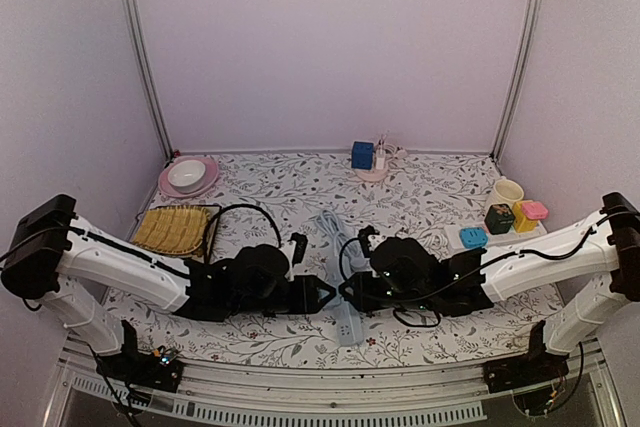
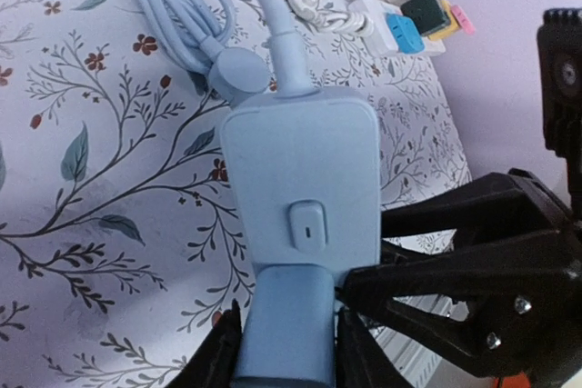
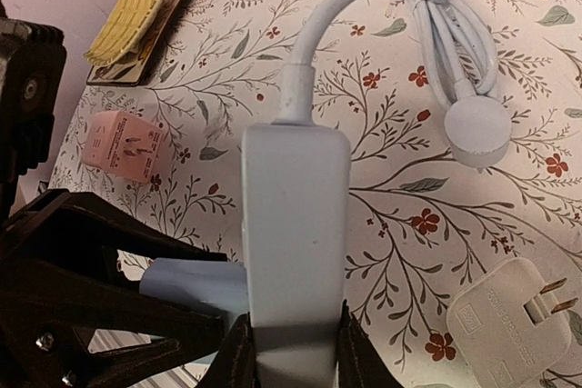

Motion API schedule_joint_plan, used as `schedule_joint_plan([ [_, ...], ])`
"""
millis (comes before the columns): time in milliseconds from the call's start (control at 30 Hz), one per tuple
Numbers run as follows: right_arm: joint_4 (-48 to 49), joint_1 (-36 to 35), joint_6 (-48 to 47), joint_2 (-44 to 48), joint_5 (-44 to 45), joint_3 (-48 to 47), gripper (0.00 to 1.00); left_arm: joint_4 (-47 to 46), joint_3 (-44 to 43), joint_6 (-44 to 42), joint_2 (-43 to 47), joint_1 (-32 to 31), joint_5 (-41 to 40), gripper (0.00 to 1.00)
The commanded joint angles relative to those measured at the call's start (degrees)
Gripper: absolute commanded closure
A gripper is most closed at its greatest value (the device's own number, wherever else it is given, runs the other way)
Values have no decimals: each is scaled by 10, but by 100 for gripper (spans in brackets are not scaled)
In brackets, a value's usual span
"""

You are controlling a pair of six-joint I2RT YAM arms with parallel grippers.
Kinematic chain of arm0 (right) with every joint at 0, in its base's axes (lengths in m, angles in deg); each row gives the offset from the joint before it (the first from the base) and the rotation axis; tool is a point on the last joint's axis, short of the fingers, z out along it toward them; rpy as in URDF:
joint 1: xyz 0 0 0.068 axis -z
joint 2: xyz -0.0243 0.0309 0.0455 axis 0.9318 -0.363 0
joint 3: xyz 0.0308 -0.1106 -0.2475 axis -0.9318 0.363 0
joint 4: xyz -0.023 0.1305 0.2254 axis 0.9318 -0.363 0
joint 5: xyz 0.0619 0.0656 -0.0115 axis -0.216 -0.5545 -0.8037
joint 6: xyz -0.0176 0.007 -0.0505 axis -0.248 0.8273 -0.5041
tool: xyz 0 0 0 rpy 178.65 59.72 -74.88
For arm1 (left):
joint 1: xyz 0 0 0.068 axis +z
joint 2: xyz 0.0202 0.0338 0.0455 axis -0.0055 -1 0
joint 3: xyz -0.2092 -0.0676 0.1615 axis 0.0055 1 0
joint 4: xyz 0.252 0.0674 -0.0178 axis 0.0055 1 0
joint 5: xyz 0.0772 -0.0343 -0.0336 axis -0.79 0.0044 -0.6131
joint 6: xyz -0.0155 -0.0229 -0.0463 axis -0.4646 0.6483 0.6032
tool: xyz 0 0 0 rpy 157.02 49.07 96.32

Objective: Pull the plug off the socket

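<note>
top: middle of power strip (image 1: 345, 327) lying hidden under left gripper (image 1: 323, 294) and right gripper (image 1: 349, 292); plug not showing here | left wrist: plug (image 2: 289, 324) running off the bottom edge; its prongs hiding from view | right wrist: strip's near end getting cropped by the bottom edge

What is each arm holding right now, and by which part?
The left tool grips the blue plug by its two sides. The right tool clamps the power strip across its middle.
</note>
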Motion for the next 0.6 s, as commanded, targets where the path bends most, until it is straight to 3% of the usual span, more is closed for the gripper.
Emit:
schedule_joint_plan([
  [0,32,-5,-12,-4,30,-22,97,-37,-3,-2,-6,-8,14,72],
  [133,29,-4,-9,-7,42,-13,97,-42,5,-1,2,-7,12,91],
  [233,27,-2,-4,-11,49,-2,97,-41,16,0,15,-8,8,98],
  [567,27,30,20,-27,40,32,97,-33,49,-4,60,-6,-3,100],
])
